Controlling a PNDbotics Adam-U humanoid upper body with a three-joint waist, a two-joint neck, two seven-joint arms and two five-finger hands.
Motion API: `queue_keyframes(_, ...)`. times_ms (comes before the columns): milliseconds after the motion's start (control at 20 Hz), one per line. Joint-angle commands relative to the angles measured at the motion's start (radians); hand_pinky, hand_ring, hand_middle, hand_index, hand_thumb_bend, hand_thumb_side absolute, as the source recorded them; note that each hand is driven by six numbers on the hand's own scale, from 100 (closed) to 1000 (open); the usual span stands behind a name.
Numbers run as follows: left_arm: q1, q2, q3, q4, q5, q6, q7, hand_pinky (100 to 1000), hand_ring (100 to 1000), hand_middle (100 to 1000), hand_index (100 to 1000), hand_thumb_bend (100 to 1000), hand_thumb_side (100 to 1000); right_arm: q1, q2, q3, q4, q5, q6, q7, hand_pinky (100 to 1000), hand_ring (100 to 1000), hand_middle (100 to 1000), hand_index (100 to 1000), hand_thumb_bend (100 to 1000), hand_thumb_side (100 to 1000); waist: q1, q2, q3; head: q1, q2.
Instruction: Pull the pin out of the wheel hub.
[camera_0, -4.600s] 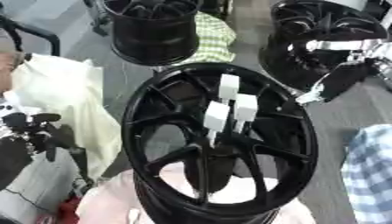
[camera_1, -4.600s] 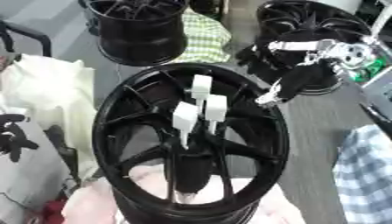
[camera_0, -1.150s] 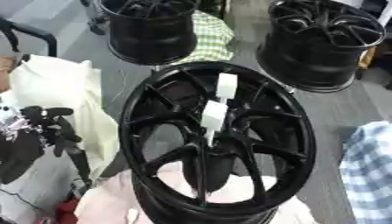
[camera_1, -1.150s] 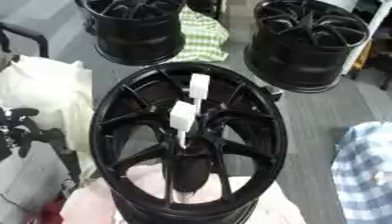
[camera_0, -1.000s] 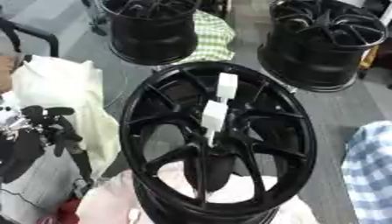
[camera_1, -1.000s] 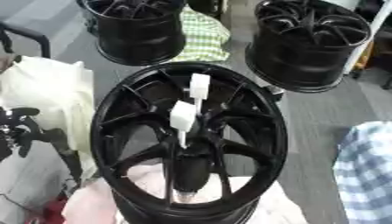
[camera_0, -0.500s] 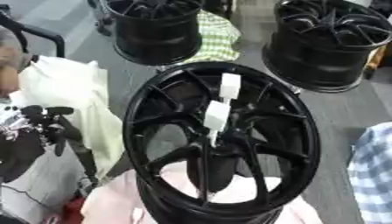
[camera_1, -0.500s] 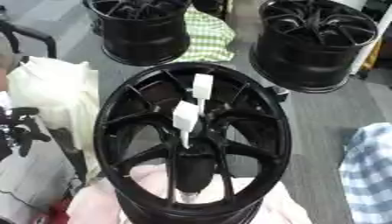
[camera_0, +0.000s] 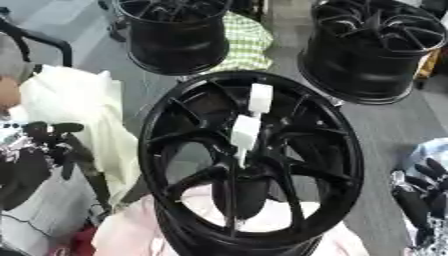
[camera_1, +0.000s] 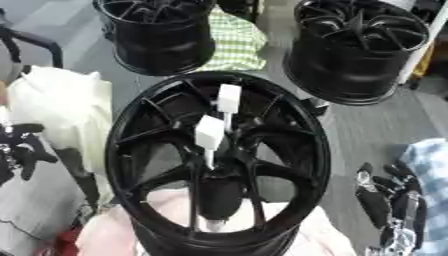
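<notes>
Black fingers of the right robot hand (camera_1: 385, 192) show at the lower right, relaxed and pointing up, holding nothing and apart from the wheel. The left robot hand (camera_0: 44, 142) sits at the left edge with its fingers half curled, touching nothing; whether it counts as open I cannot tell. Three black wheels are in view: the near wheel (camera_0: 254, 160) lying flat on pink cloth (camera_0: 131, 232), and two more (camera_0: 175, 30) (camera_0: 381, 47) standing behind it. Two white pins (camera_0: 245, 134) (camera_0: 260, 98) stand upright inside the near wheel, over its hub, one behind the other. Green checked cloth (camera_0: 248, 42) lies between the far wheels.
</notes>
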Motion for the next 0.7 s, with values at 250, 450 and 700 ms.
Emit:
queue_keyframes(250, -0.003, 0.013, -0.004, -0.015, 0.003, 0.003, -0.001, 735, 331, 537, 829, 100, 930, 0.002, -0.001, 0.011, -0.012, 0.005, -0.007, 0.008, 716, 668, 731, 852, 231, 196, 0.0, -0.006, -0.006, 0.002, -0.002)
queue_keyframes(450, -0.003, 0.012, -0.006, -0.015, 0.001, 0.0, -0.001, 736, 322, 537, 828, 100, 931, 0.0, 0.002, 0.012, -0.008, 0.001, -0.002, 0.004, 714, 663, 726, 844, 217, 187, 0.0, -0.003, -0.005, -0.001, -0.002)
queue_keyframes(700, -0.003, 0.012, -0.007, -0.014, -0.001, -0.004, -0.001, 736, 321, 538, 828, 100, 932, 0.0, 0.004, 0.01, -0.004, 0.002, 0.001, 0.003, 714, 662, 724, 843, 213, 184, 0.001, -0.002, -0.008, -0.002, -0.002)
